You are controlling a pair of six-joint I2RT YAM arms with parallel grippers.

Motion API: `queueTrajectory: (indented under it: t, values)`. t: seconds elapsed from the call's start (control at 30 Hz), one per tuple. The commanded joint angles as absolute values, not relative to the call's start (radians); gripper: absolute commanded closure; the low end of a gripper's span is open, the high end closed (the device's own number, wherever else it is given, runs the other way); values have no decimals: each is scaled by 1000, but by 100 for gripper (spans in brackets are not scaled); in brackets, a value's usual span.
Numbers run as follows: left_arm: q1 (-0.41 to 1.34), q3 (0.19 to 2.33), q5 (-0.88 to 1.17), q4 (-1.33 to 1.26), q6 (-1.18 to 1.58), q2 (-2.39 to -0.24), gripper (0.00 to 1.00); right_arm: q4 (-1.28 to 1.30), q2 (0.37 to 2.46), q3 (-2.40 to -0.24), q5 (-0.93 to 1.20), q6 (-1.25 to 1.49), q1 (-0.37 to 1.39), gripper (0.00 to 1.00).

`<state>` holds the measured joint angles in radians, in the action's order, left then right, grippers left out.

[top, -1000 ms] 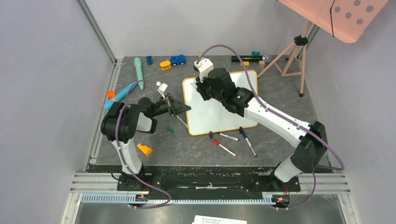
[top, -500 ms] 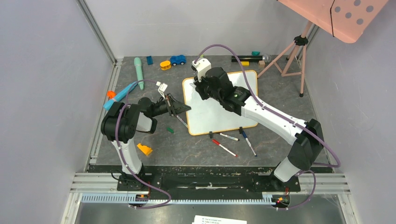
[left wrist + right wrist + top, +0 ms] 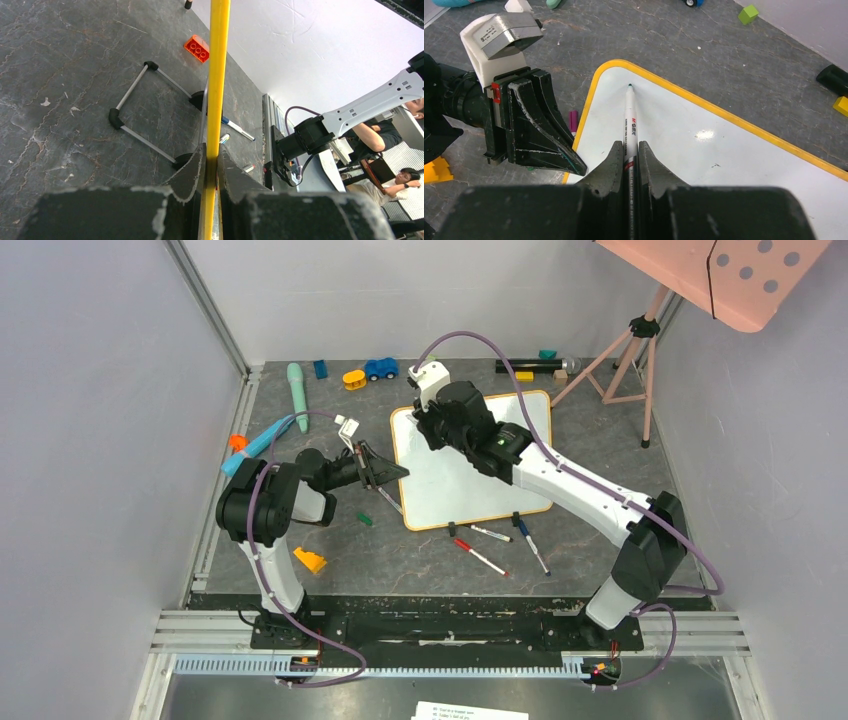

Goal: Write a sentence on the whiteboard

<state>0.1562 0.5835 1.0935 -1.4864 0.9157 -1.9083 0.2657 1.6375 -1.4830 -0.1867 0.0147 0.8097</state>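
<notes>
The whiteboard is held up above the grey table in the middle of the workspace, skewed a little, with its two black clip feet on the near long edge. From above, the left gripper meets the board's left edge. The right arm reaches across the board to its far-left corner, and its wrist hides what the fingers hold.

The right wrist view supplies that. The right gripper is clamped tight on a marker. The green tip points at the white face just inside the rounded yellow corner (whether it touches the surface cannot be told). This view also shows the left gripper from the front, one black fingertip lying against the frame.

The left wrist view shows the grip itself. The yellow frame runs up the picture as a thin edge-on line, and the two fingers are pinched on it with no gap either side. Left of that line a bent metal bar with black corner pieces lies on the table, with an orange studded brick beyond it.

The top view shows the three loose pens just in front of the board's near edge and the blue toy car at the far side
</notes>
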Motion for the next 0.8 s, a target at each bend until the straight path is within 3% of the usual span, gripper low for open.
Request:
queueTrajectory:
  t: [0.0,0.77]
  values:
    - [149,597,1125,-1557,894,-1865,98,252,1646,-1523,-218,9,815,100]
    - [149,588,1123,-1557,891,-1858,98,254,1590,-1404,-193,33,815,100]
